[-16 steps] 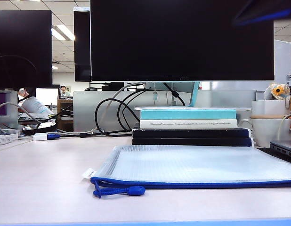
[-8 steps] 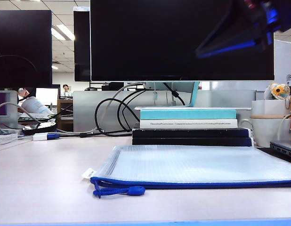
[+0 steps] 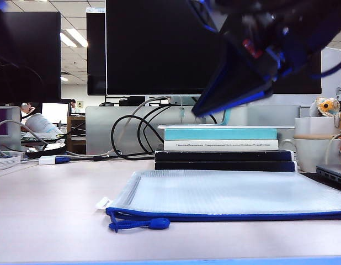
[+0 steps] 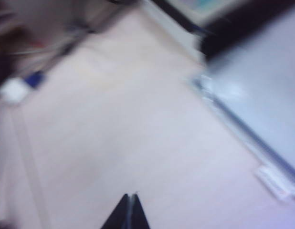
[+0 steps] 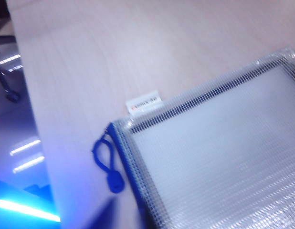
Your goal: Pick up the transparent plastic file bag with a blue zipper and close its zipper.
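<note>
The transparent plastic file bag (image 3: 231,193) lies flat on the table in front of the stacked books. Its blue zipper (image 3: 225,216) runs along the near edge, and the cord pull with its round bead (image 3: 158,223) rests at the left corner beside a white tag (image 3: 104,202). My right gripper (image 3: 199,112) hangs above the bag's middle, well clear of it. In the right wrist view its blurred fingers (image 5: 102,217) stand slightly open over the bag (image 5: 224,157), near the zipper (image 5: 126,152) and bead (image 5: 115,183). My left gripper (image 4: 131,196) is shut and empty over bare table, left of the bag (image 4: 267,90).
Stacked books (image 3: 223,149) sit right behind the bag under a large monitor (image 3: 159,47). Black cables (image 3: 129,138) loop at the back left. A white mug (image 3: 316,146) and a laptop edge (image 3: 333,175) stand at the right. A white adapter (image 3: 52,160) lies far left.
My right arm has swung down and leftward from the upper right corner to hang in front of the monitor over the bag. The bag and its pull have not moved.
</note>
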Motion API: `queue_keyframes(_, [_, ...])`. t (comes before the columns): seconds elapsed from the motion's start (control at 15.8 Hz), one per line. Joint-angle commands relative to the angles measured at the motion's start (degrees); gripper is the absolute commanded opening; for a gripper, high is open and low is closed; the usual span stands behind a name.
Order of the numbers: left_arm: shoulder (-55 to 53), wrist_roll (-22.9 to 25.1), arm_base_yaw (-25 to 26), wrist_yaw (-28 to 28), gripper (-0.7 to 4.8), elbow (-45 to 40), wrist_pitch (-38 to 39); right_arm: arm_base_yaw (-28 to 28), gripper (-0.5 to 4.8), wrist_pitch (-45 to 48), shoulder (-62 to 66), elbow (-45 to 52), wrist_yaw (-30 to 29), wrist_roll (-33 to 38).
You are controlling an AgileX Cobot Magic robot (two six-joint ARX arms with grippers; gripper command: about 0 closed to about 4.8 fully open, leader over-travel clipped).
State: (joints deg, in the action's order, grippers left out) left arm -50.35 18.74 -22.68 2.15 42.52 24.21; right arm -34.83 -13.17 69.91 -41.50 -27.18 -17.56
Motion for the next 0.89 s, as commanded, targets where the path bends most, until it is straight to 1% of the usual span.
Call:
queue_keyframes(0.06, [-2.5,3.6,0.2,-3.1,-0.05,0.3,-3.4,-1.9,1.36,-0.2,3.1,-0.3,0.2,-1.9])
queue_keyframes(0.13, [-3.5,19.0,2.7,-14.7,-0.03,0.3,-6.4,-11.5,1.36,-0.8,10.2,-1.0,1.7,-6.0])
queue_keyframes(0.19, [-3.6,18.9,2.7,-15.6,0.06,0.3,-6.7,-12.9,1.36,-0.9,11.2,-1.6,4.1,-6.6])
queue_keyframes(0.25, [-3.7,18.8,2.7,-16.7,0.35,0.3,-6.7,-14.0,1.36,-1.2,12.5,-2.7,6.8,-7.2])
queue_keyframes(0.32, [-3.7,18.8,2.7,-17.2,0.60,0.3,-6.6,-15.0,1.36,-1.7,14.6,-4.5,7.9,-8.1])
queue_keyframes(0.44, [-3.7,18.8,2.7,-17.5,0.68,0.3,-6.5,-15.3,1.36,-1.6,17.8,-7.9,8.0,-8.8])
queue_keyframes(0.57, [-3.7,18.7,2.7,-17.6,0.68,0.3,-5.9,-15.3,1.36,-1.6,19.6,-9.6,8.0,-12.4])
queue_keyframes(0.7, [-3.7,18.7,2.7,-17.7,0.68,0.3,-5.0,-15.3,1.36,-1.8,21.4,-10.8,8.0,-12.8])
queue_keyframes(0.89, [-3.7,18.8,2.7,-17.9,0.69,0.3,-5.0,-15.3,1.36,-1.7,24.1,-11.0,8.0,-15.3])
